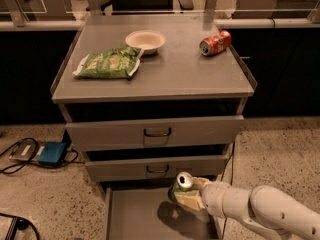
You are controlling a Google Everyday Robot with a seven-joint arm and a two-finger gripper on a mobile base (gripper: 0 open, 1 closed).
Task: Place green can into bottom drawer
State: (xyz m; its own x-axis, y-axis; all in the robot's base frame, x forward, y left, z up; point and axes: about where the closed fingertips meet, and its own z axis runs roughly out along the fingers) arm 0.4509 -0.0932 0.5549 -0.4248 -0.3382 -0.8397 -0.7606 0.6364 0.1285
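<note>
Cut off below
The claw (184,198), over the bottom drawer (135,214), wraps the green can (181,183) and hides its lower body; drawer front and arm (270,209) run off the edge.

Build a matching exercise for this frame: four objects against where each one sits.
1 green can
2 soda can
3 chip bag
4 bowl

A on its side, cabinet top, right
B in the gripper, above the open bottom drawer
C flat, cabinet top, left
D upright, cabinet top, back middle

Pairs: 1-B, 2-A, 3-C, 4-D
</note>
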